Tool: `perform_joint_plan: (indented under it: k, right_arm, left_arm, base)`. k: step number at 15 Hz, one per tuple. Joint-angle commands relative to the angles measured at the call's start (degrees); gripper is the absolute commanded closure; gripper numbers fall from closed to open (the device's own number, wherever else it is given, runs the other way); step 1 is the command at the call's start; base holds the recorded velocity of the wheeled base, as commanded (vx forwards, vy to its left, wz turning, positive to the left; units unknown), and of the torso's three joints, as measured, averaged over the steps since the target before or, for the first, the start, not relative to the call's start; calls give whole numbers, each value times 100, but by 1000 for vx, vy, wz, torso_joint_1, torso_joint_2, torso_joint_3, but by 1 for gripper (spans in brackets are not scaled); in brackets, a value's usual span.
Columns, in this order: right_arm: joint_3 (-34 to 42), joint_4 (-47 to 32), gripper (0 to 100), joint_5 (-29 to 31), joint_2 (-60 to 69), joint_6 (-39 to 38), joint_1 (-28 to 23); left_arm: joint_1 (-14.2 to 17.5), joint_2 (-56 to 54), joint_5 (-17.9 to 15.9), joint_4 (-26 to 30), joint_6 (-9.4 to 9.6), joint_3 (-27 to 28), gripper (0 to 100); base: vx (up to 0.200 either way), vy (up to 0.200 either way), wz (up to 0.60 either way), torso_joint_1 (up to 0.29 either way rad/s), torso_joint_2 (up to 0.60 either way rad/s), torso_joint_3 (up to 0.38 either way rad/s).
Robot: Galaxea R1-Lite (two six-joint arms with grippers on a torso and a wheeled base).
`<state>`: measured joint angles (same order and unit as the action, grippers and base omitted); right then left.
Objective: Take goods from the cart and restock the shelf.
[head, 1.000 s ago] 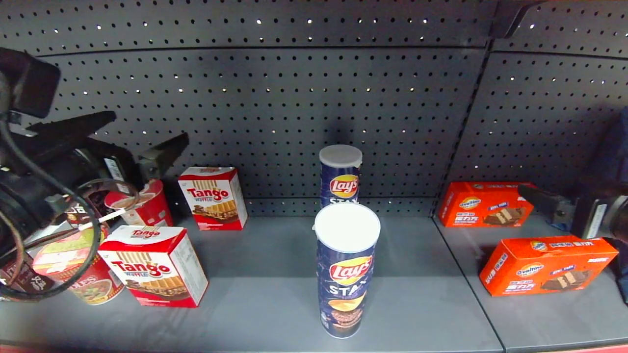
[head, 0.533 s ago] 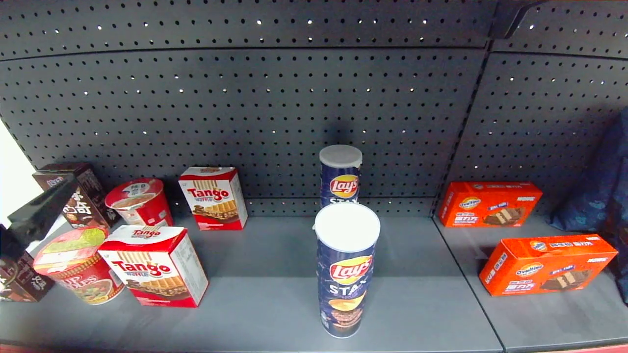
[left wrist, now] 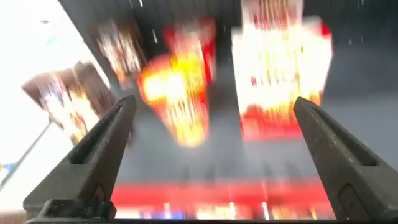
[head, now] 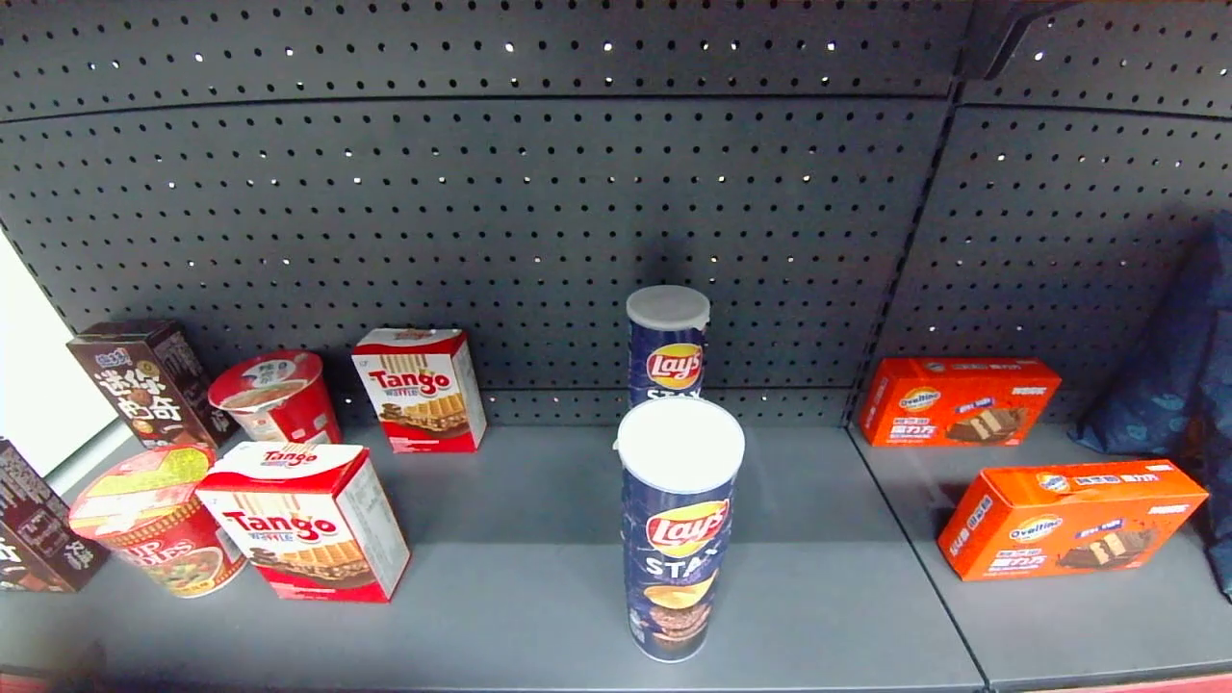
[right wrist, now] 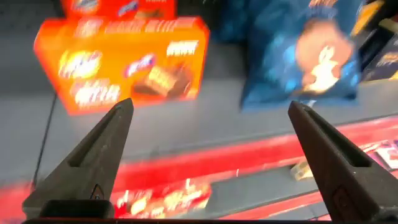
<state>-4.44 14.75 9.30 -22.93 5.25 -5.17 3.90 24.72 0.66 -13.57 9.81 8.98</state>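
Front chip can (head: pixel 680 539) stands upright mid-shelf, near the front edge of the shelf (head: pixel 520 587). Rear chip can (head: pixel 667 346) stands straight behind it at the back edge, against the pegboard (head: pixel 481 212).

Toward the left end we have:
- front wafer box (head: pixel 306 525) and rear wafer box (head: pixel 421 390)
- front noodle cup (head: pixel 154 520), just beside the front wafer box, and rear noodle cup (head: pixel 274 397)
- rear dark box (head: pixel 149 380) and front dark box (head: pixel 38 529) at the left edge

Toward the right end sit the rear orange box (head: pixel 958 401) and front orange box (head: pixel 1068 520), with the blue bag (head: pixel 1179 375) at the right edge.

Left gripper (left wrist: pixel 212 102): fingers (left wrist: pixel 99 162) spread wide, nothing between them, touching nothing. It sits out past the shelf's front edge, facing the blurred cup and wafer box.

Right gripper (right wrist: pixel 210 104): fingers (right wrist: pixel 336 162) equally wide and empty, out past the front edge, facing the front orange box and blue bag.

A second ago the left arm was over the shelf's left end and the right arm at its right end. Both have since pulled back. The goods are unmoved.
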Motion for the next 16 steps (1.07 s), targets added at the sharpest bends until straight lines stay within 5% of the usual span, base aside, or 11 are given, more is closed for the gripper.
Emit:
perform_joint_plan:
  k: [1, 3, 7, 9, 10, 13, 16]
  right_arm:
    - [127, -1036, 0, -570, 1493, 11, 77]
    - [189, -1484, 0, -710, 1792, 55, 51]
    - [294, -1475, 0, -1238, 1792, 485, 51]
    - [435, -1036, 0, -1466, 1792, 450, 51]
    - [444, -1027, 0, -1378, 1792, 450, 42]
    - [444, -1062, 0, -139, 1792, -183, 42]
    - [444, -1088, 0, -34, 1792, -385, 42]
  left_arm:
    - [-21, -1883, -92, 1682, -182, -116, 0]
    - [-21, -1980, -92, 1779, -419, -195, 0]
    - [-21, -1980, -417, 1181, -410, -898, 0]
    - [-206, -2015, -910, 1207, -384, -898, 0]
    - [-531, -2103, -901, 1251, -357, -898, 0]
    - [-434, -2411, -804, 1357, -507, -898, 0]
    - [-434, -2437, -189, 1357, -630, -898, 0]
  base:
    - [0, 0, 0, 0, 0, 0]
    - [0, 0, 0, 0, 0, 0]
    - [0, 0, 0, 0, 0, 0]
    - [0, 0, 0, 0, 0, 0]
    - [0, 0, 0, 0, 0, 0]
    - [0, 0, 0, 0, 0, 0]
    - [0, 0, 0, 0, 0, 0]
